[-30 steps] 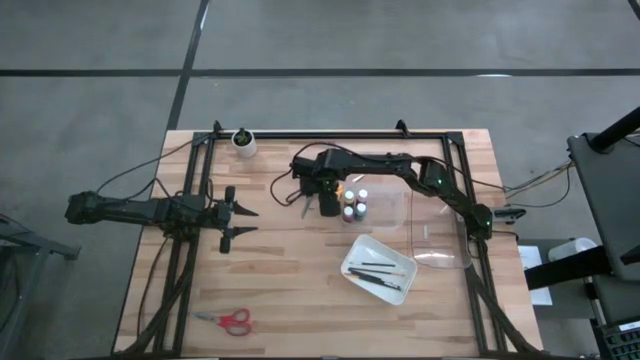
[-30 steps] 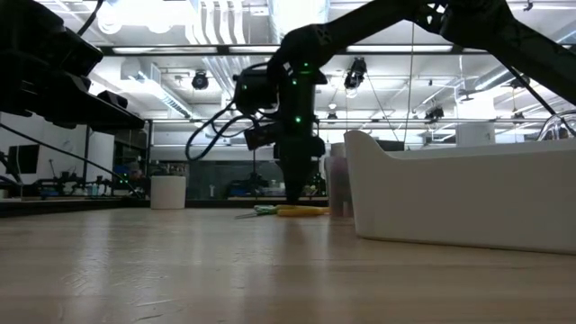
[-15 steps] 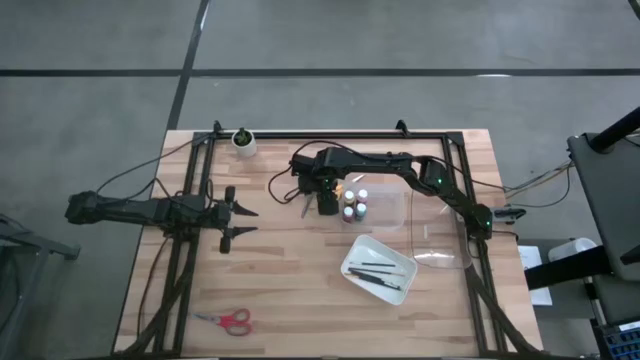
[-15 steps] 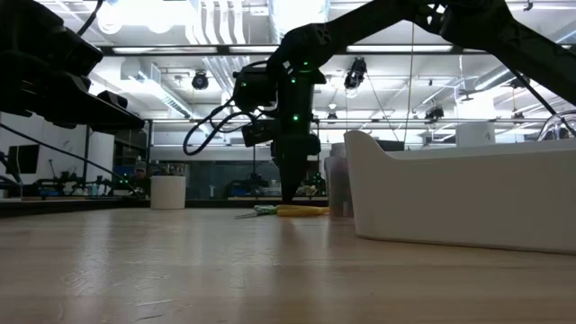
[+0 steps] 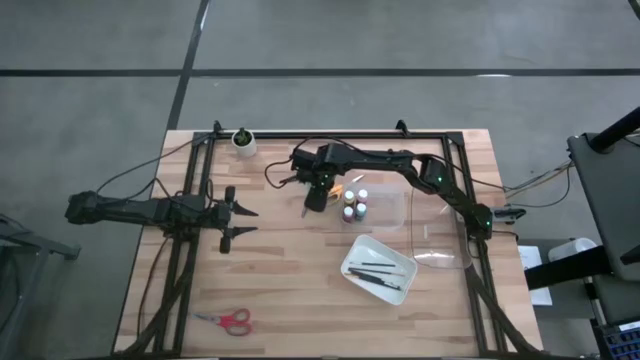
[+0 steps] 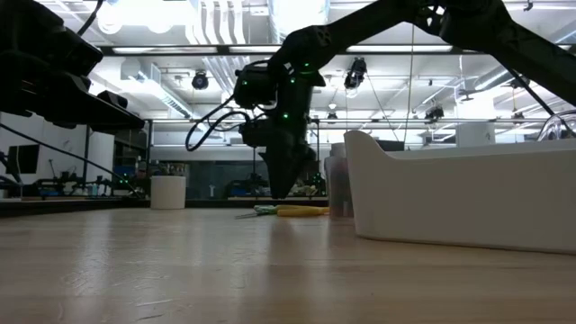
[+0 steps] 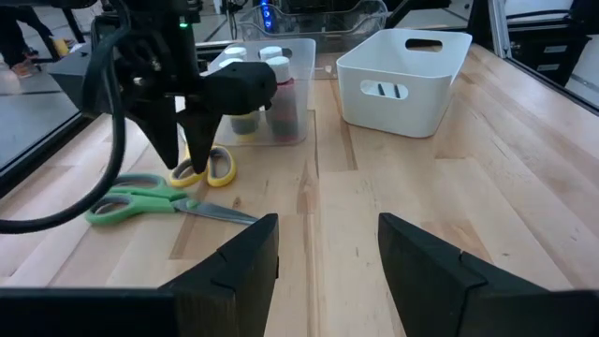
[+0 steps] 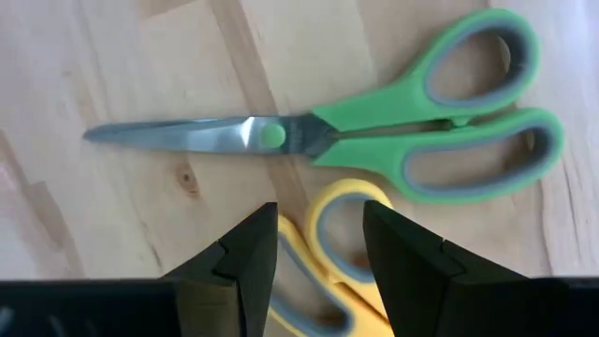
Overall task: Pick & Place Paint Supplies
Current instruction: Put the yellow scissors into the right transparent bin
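The right gripper [image 8: 318, 248], part open and empty, hovers over the yellow scissors [image 8: 332, 253] lying beside the green scissors [image 8: 374, 131] far on the desk [image 5: 290, 280], seemingly lining up a pickup that needs lowering and closing.

Three scissors [image 5: 228, 320], four paint bottles [image 5: 354, 204], two brushes [image 5: 378, 273], one tray [image 5: 357, 251], one cup [image 5: 243, 142]
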### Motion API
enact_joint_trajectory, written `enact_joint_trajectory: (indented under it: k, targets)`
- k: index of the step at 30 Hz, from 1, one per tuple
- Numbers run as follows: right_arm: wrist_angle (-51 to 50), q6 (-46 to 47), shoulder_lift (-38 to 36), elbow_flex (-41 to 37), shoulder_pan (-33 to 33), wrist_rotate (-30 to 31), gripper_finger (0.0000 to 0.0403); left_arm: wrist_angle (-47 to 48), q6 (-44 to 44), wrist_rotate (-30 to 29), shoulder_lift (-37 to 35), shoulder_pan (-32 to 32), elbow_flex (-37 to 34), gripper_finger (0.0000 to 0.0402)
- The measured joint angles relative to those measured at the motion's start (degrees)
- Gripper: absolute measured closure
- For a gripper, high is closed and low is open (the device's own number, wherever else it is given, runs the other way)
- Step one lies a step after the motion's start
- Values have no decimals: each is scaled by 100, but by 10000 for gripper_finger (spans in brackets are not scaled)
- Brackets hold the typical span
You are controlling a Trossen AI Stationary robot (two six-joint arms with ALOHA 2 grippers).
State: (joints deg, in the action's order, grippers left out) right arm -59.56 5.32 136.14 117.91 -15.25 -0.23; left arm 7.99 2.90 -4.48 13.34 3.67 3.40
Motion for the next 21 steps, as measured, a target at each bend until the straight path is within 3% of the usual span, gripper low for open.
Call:
enact_joint_trajectory:
  k: [21]
  targets:
    - [336,536,94,-411,-127,-137,245,2,0,1,1,-1,0,215]
